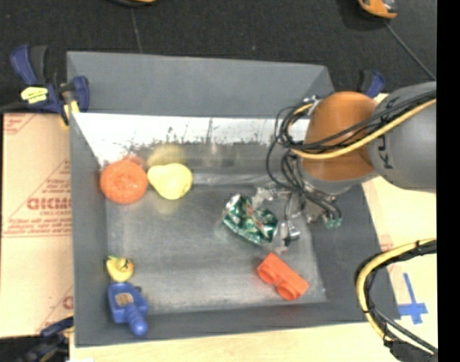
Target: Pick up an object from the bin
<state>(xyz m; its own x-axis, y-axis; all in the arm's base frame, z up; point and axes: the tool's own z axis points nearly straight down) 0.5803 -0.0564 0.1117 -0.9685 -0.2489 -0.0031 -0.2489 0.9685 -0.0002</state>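
My gripper (290, 225) hangs low in the right half of the bin, under the orange wrist cover. Right against its left side lies a crumpled green and silver foil packet (246, 219), which its fingers touch or overlap. Just below the gripper, near the bin's front wall, rests an orange-red plastic block (282, 276). Whether anything sits between the fingers is hidden by the wrist and cables.
A round orange fruit (124, 181) and a pale yellow pear-like piece (170, 180) lie by the back left. A small yellow toy (121, 268) and a blue toy (127, 306) sit in the front left corner.
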